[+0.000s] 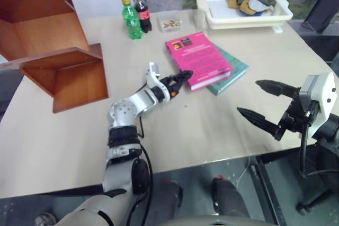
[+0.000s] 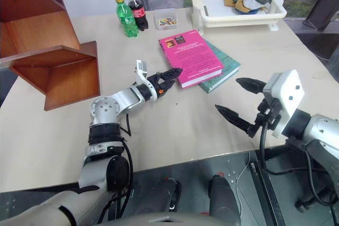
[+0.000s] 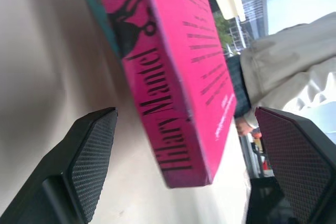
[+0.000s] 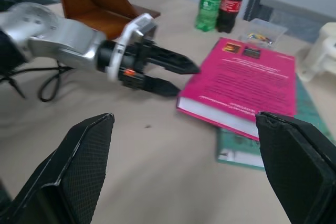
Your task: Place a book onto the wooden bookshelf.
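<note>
Book (image 1: 197, 59): flat on the bench (image 1: 212, 130), lying askew on top of a thinner teal book (image 1: 234, 72), not yet lifted. Left end effector (image 1: 183, 82) level at the book's near corner, fingers wide apart, corner framed between them in the left wrist view, nothing clamped. Right end effector (image 1: 249, 97) well apart from the book on its right side, fingers spread wide, empty. Wooden bookshelf (image 1: 63, 72) well apart from the book on its left side. Main worry: closing on the corner alone (a thick paperback, probably heavy for so small a bite), with a likely pivot or sag out of the grip on lifting. Also a risk of wedging the lower finger under the teal book rather than between the two, and so dragging both along. Possible too: shoving the book away instead of straddling it, if driven forward with a fingertip against the cover edge. Smooth cover, perhaps slippery against the pads. Further on, a long carry from the book's place to the shelf, with slanted panels to clear; with a tilted hold, a knock against the wood or a slide off the panel.
</note>
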Robot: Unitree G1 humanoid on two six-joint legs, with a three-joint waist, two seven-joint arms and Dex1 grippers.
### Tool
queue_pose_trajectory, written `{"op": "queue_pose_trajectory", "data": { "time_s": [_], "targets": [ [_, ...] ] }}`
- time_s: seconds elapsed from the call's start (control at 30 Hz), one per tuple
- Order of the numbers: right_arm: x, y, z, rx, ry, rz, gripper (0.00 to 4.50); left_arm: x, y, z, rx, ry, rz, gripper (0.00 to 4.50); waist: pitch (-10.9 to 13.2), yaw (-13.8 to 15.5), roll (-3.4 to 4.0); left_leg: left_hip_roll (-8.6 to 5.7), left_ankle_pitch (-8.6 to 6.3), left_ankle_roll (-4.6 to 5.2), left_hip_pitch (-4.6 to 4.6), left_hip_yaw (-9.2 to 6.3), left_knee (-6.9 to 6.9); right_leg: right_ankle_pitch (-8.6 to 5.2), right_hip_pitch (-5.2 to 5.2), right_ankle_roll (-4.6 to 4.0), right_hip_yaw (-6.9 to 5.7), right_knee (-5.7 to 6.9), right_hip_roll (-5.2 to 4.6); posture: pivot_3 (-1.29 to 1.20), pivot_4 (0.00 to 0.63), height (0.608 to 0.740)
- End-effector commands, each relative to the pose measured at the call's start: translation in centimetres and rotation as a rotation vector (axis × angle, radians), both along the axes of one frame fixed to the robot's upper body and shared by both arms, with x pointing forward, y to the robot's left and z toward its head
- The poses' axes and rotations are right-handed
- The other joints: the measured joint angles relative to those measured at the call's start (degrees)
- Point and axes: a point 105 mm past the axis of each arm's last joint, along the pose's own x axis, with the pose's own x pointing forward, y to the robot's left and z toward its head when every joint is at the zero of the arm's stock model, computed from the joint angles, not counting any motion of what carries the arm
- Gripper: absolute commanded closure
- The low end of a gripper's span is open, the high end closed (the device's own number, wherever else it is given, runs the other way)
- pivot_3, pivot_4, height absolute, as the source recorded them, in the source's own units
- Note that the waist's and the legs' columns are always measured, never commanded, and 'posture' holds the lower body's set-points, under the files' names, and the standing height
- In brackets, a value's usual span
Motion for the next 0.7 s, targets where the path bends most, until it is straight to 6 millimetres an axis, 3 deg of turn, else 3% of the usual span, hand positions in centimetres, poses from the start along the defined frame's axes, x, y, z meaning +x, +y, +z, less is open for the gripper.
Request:
{"op": "queue_pose_trajectory", "data": {
  "time_s": [0.03,0.43,0.5,0.7],
  "targets": [
    [-0.9,0.4,0.9,-0.014,-0.057,-0.015,0.09,0.8,-0.3,1.2,-0.023,-0.033,-0.011,0.0,0.0,0.2,0.0,0.0,0.04,-0.07,-0.01,0.0,0.01,0.01,0.0,-0.01,0.0,0.01,0.0,0.0,0.15,0.74],
    [-1.4,0.5,0.6,-0.028,-0.058,-0.062,0.09,3.0,-1.8,0.5,-0.119,0.052,0.012,0.0,0.0,0.6,-0.03,-0.06,0.02,-0.03,-0.12,-0.04,0.01,0.01,-0.08,-0.03,0.0,-0.03,-0.08,0.0,0.15,0.74],
    [-1.3,0.5,0.6,-0.029,-0.06,-0.069,0.0,3.4,-1.8,0.4,-0.144,0.074,0.033,0.55,0.0,0.6,-0.03,-0.06,0.01,-0.03,-0.13,-0.03,0.01,0.01,-0.08,-0.03,-0.01,-0.04,-0.08,0.0,0.15,0.74],
    [-1.2,0.4,0.7,-0.034,-0.064,-0.083,0.0,3.8,-1.4,0.6,-0.198,0.106,0.042,3.04,0.0,0.5,-0.03,-0.05,0.01,-0.03,-0.12,-0.03,0.01,0.01,-0.08,-0.02,0.0,-0.03,-0.07,0.0,0.15,0.74]
  ]
}}
